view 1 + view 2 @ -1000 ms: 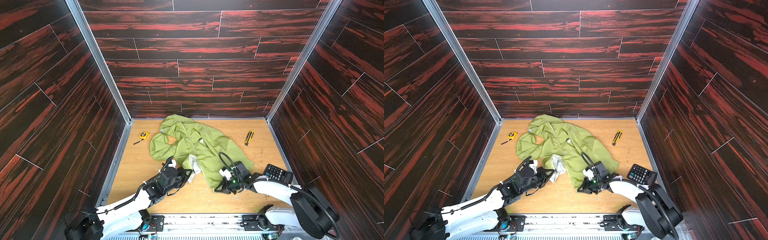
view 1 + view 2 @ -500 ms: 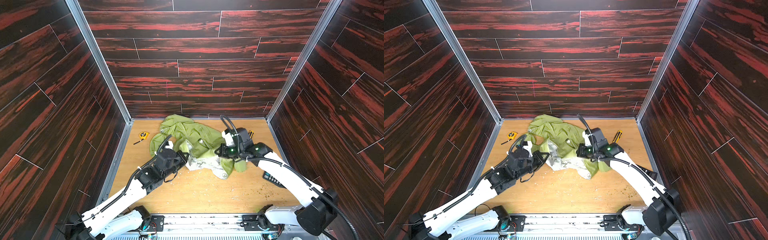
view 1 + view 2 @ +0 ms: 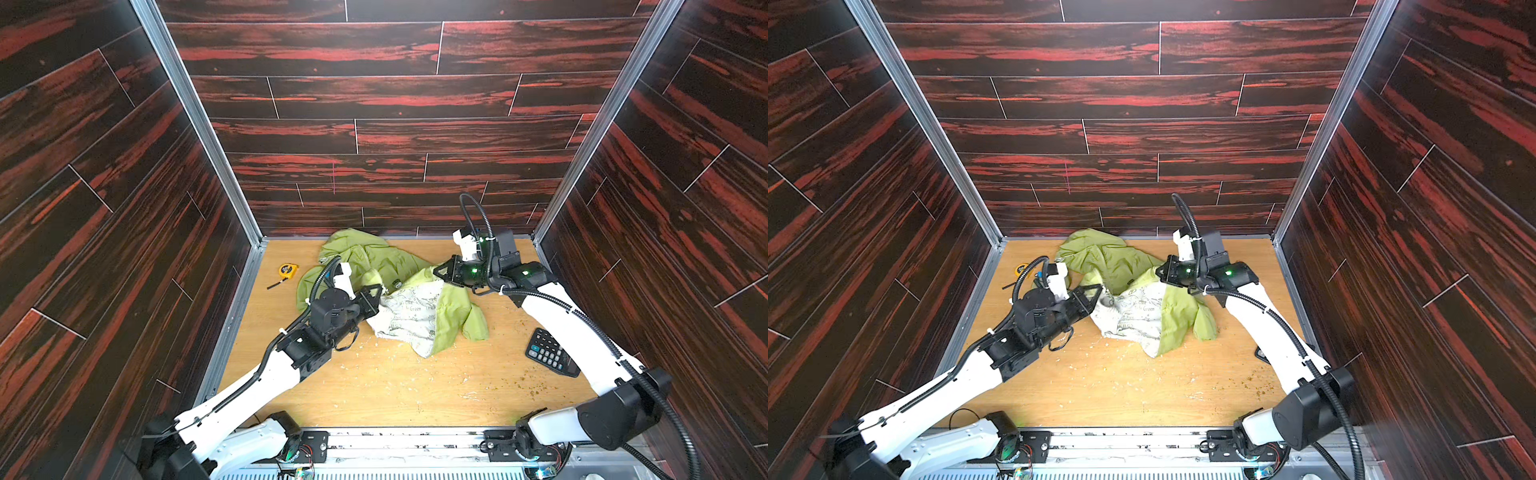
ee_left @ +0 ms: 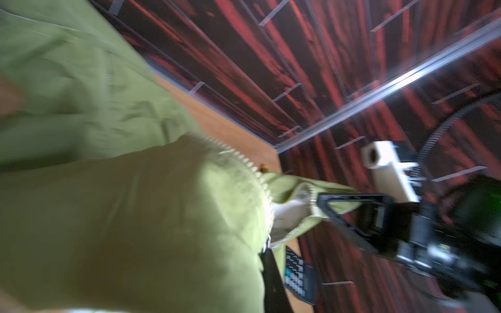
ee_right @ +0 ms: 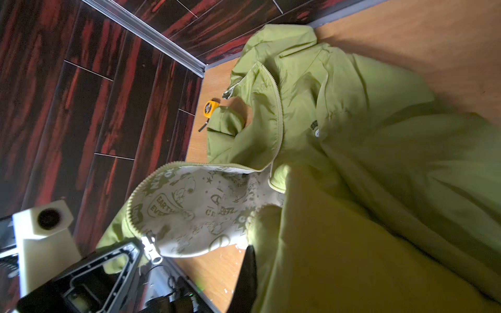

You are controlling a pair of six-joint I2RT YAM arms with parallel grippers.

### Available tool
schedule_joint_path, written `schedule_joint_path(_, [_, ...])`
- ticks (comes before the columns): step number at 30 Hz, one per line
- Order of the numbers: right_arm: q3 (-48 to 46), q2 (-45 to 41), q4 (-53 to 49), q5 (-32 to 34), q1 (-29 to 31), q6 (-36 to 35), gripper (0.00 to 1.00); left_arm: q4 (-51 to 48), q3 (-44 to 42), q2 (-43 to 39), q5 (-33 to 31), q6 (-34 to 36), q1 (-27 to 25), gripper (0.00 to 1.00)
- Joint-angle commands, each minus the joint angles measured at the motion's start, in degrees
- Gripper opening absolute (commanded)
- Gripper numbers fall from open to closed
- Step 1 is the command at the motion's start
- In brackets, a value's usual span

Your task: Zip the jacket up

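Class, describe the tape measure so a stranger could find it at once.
Start at the wooden tabletop, then its far left corner, beside the green jacket. The tape measure lies there: small and yellow, unlike the black calculator at the right.

I am seeing open desk (image 3: 395,395) near me; the jacket (image 3: 374,257) is filling the back middle, a tape measure (image 3: 287,270) and calculator (image 3: 548,353) flanking it.

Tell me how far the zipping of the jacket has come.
Done: left gripper and right gripper each shut on a front edge of the jacket. In hand: holding the front spread, lining showing. Left: the zipper is open, halves not joined.
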Motion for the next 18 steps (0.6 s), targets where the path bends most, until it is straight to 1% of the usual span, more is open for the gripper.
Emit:
schedule_joint_path(1, [-2.3,-0.9,8.7,-10.8,-0.7,3.1,0.0,18.1,-0.7,4.3,8.4,-2.2,0.9,0.0])
schedule_joint_path(4, [-3.4,-1.9,16.1,-16.2,-0.9,6.2,0.0,28.1,1.2,9.2,13.7,-5.6,1.5,0.0])
schedule_joint_path(7, [-4.4,-2.0,25.1,-22.0,-1.0,11.6,0.0,35.4,4.4,13.8,18.8,-9.4,1.7,0.0])
schedule_joint_path(8, [-4.6,-2.1,27.0,-22.6,-1.0,13.3,0.0,37.5,5.4,15.1,20.1,-10.7,1.8,0.0])
schedule_joint_path(11, [-3.6,-2.1,27.3,-21.4,-1.0,14.7,0.0,39.7,7.7,17.0,21.8,-12.5,1.8,0.0])
schedule_joint_path(18, [-0.9,-3.7,19.9,-15.3,-1.5,9.5,0.0,36.2,8.7,15.9,19.7,-8.6,1.8,0.0])
